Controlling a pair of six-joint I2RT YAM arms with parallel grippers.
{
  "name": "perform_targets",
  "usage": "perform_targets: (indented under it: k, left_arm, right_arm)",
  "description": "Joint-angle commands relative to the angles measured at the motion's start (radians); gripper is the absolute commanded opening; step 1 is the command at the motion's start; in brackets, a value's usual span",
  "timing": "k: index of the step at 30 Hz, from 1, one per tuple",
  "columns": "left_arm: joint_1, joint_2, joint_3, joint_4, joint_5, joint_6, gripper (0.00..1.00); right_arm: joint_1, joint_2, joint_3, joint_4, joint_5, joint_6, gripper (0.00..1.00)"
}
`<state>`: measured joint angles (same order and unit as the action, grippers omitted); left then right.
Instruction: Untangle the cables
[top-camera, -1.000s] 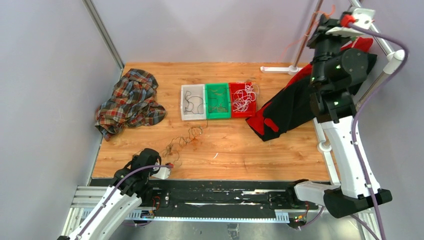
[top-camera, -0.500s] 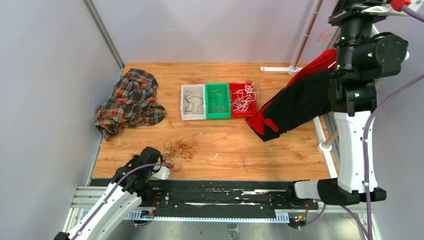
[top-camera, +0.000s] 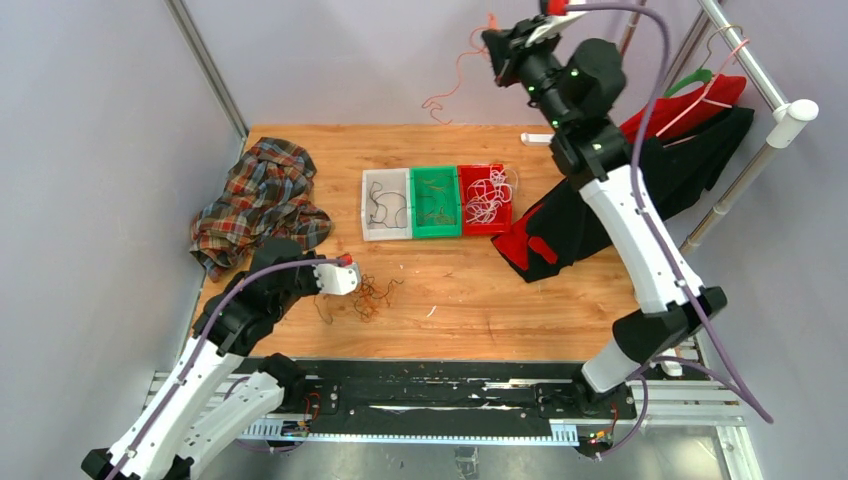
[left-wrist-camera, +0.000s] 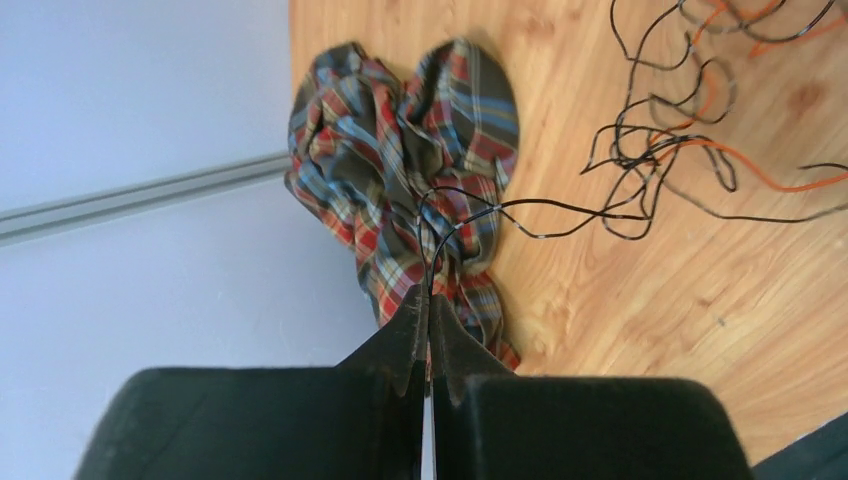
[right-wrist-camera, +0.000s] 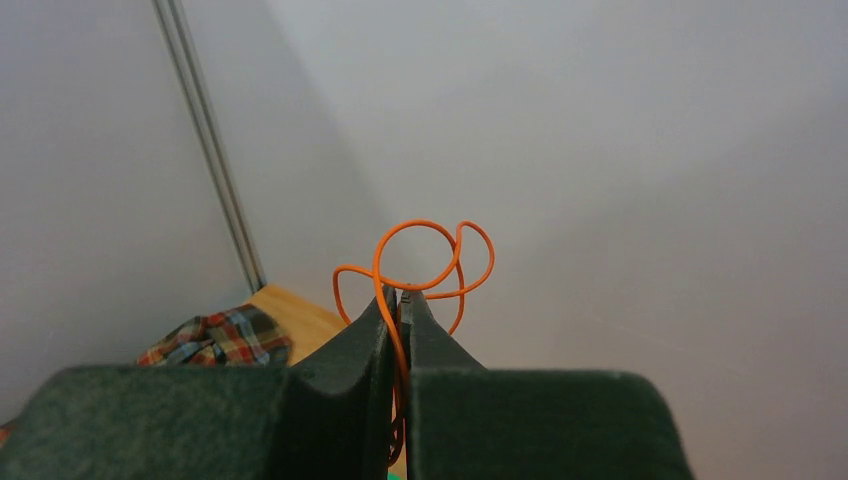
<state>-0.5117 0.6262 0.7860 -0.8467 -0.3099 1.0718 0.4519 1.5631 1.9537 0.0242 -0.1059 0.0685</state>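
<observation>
**Two strands pinched, the tangle low on the left of the table**

We see the cables (top-camera: 370, 295) as a small loose heap of black and orange-brown loops on the wooden table (top-camera: 480, 290). The heap lies toward the near edge, left of the middle. In the left wrist view the same loops (left-wrist-camera: 650, 160) spread over the wood.

The left gripper (left-wrist-camera: 428, 300) sits just beside the heap on its left. Its jaws are pressed together on a black strand (left-wrist-camera: 560, 208), which runs from the fingertips out into the tangle.

The right gripper (right-wrist-camera: 402, 297) is raised high above the far edge of the table. Its jaws are closed on an orange strand (right-wrist-camera: 430, 232), which curls in loops above the fingertips. From above, that strand (top-camera: 455, 75) dangles in the air below the claw, well apart from the heap.

Three trays stand side by side in the middle of the table:
- The white tray (top-camera: 367, 205) holds a black wire.
- The green tray (top-camera: 417, 205) holds thin brownish wires.
- The red tray (top-camera: 465, 178) holds white wires.

A crumpled plaid shirt (top-camera: 262, 205) lies at the left edge. A red and black garment (top-camera: 590, 205) drapes over the right edge from a metal rail (top-camera: 745, 60).
</observation>
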Motion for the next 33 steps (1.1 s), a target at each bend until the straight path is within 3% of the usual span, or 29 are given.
perform_targets:
  k: [1, 16, 26, 33]
  left_arm:
    - [0.007, 0.021, 0.086, 0.005, 0.119, -0.110, 0.00]
    - [0.007, 0.061, 0.235, -0.043, 0.225, -0.185, 0.01]
    - [0.007, 0.065, 0.280, -0.055, 0.265, -0.207, 0.00]
    - [0.007, 0.078, 0.306, -0.062, 0.283, -0.209, 0.00]
  right_arm:
    - [0.052, 0.049, -0.019, 0.010, -0.041, -0.045, 0.01]
    - [0.130, 0.253, -0.166, 0.018, 0.051, -0.174, 0.01]
    - [0.135, 0.317, -0.309, 0.056, 0.159, -0.259, 0.01]
    - [0.147, 0.310, -0.394, 0.061, 0.133, -0.276, 0.01]
